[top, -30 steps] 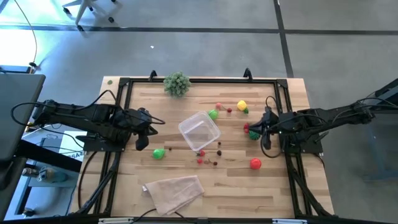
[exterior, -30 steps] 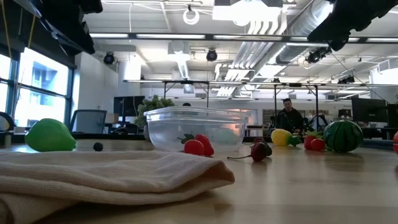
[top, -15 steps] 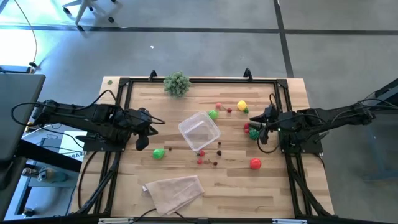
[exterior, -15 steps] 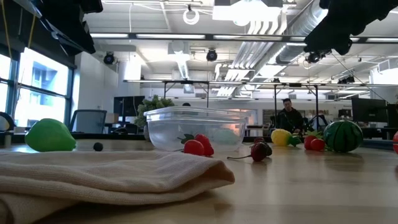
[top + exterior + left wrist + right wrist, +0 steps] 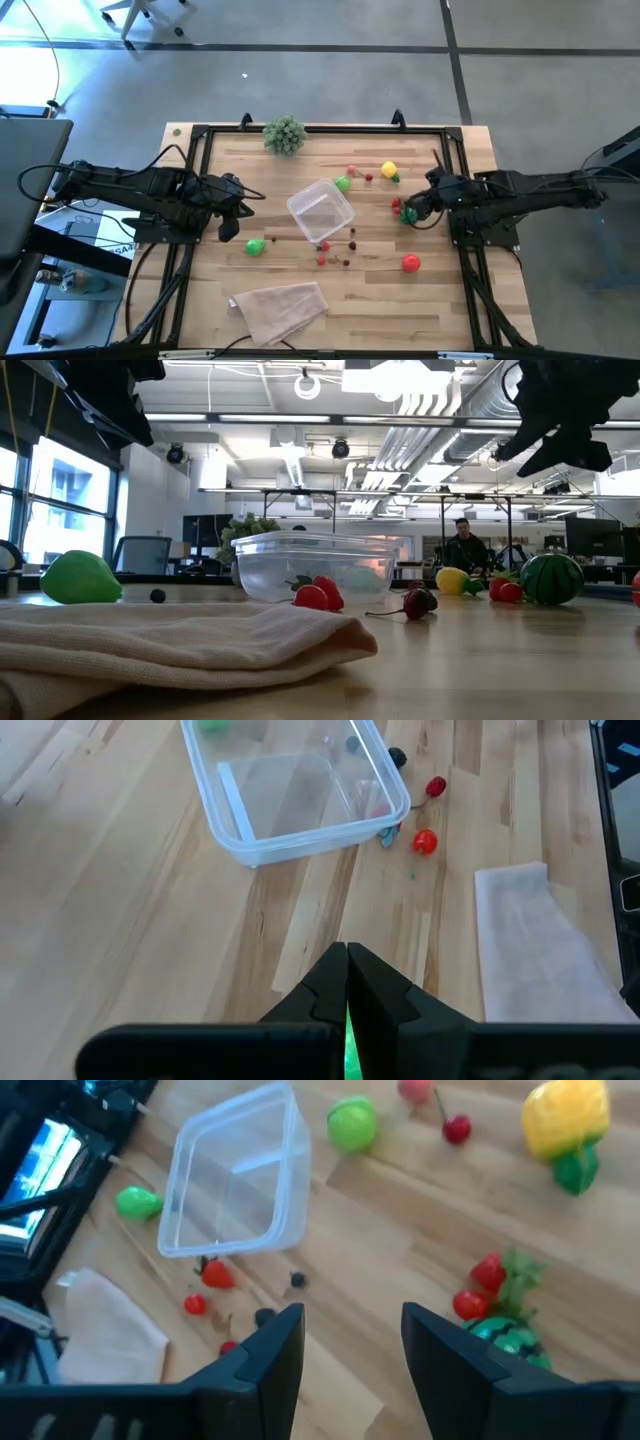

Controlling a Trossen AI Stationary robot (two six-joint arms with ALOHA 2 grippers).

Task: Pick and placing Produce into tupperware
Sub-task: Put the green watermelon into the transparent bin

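Right pincer [image 5: 411,207], fingers partly open and empty, hangs above the right side of the surface [image 5: 450,310], over a striped green melon [image 5: 497,1334] and red strawberry [image 5: 487,1271]; left pincer [image 5: 347,982], closed with nothing held, waits at the left edge; the tupperware [image 5: 320,208] sits empty at centre, produce scattered around it; a beige cloth [image 5: 279,307] lies near-left.

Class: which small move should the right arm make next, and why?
Probably lower the open right hand onto the small watermelon right by it. The tupperware looks empty, the produce lies loose on the table, and the left hand waits shut at the left edge.
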